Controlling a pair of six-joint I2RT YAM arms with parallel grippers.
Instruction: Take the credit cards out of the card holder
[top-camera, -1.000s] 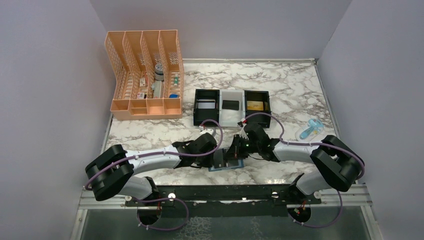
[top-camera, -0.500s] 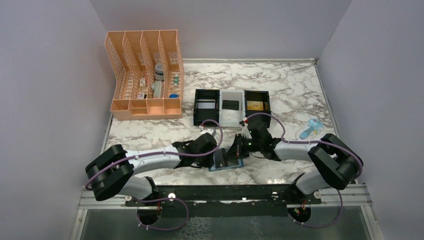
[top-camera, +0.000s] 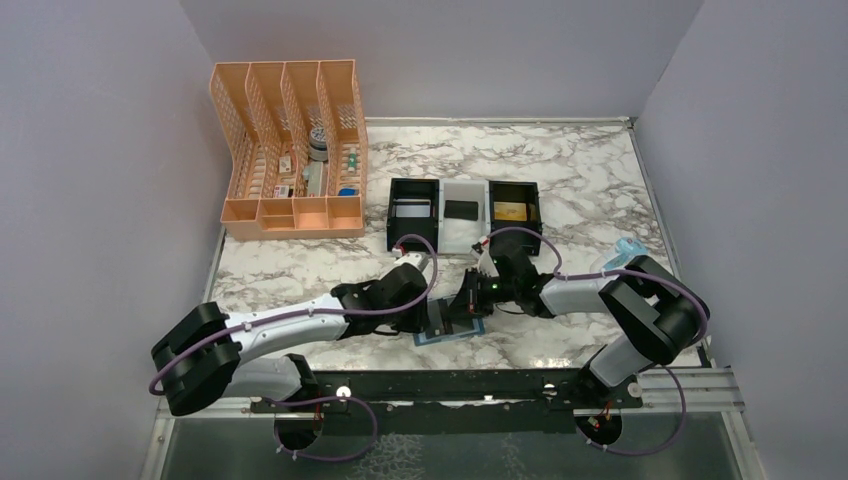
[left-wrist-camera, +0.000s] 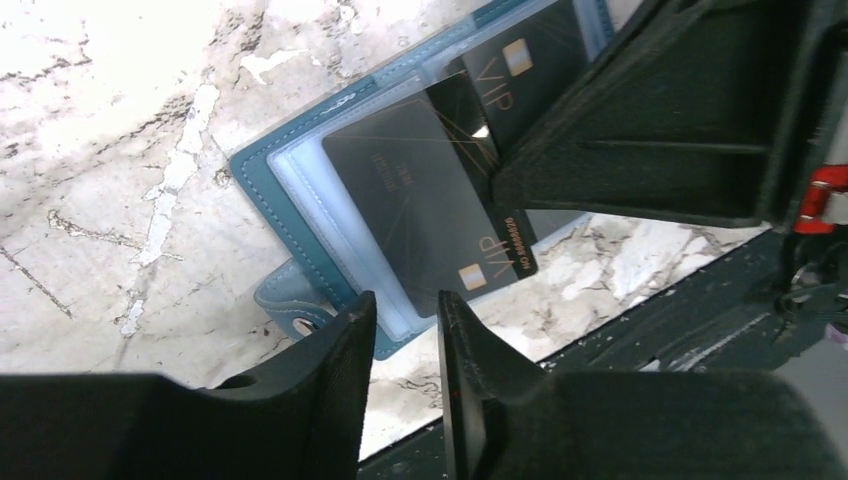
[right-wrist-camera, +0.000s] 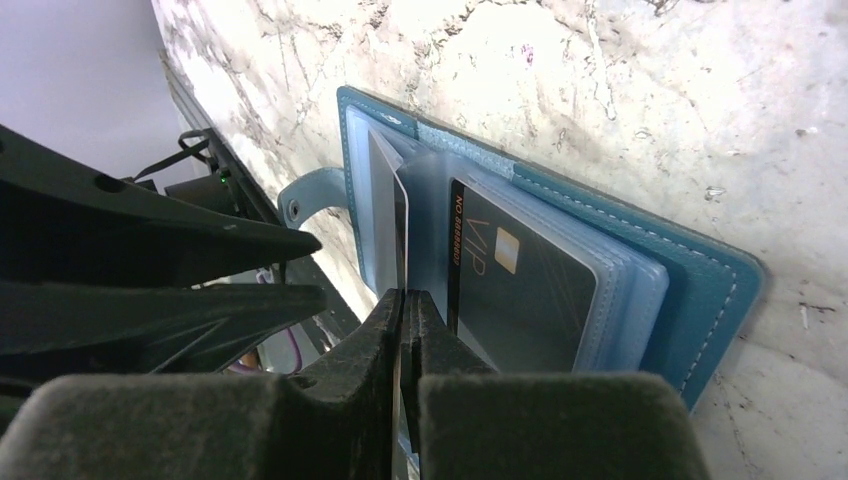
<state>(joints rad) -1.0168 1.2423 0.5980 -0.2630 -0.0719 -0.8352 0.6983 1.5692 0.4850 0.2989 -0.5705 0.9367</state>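
Grip check: my right jaws clamped on black card (left-wrist-camera: 420, 200), half out of card holder (left-wrist-camera: 255, 165). Left jaws slightly apart, empty, near its edge, presumably to pin it to desk (left-wrist-camera: 90, 200).

I see a three-compartment tray (top-camera: 462, 240) mid-table (top-camera: 580, 170). Left of the tray, reaching farther back, stands a peach rack (top-camera: 295, 225). Well right of the tray lies a small blue item (top-camera: 622, 250).
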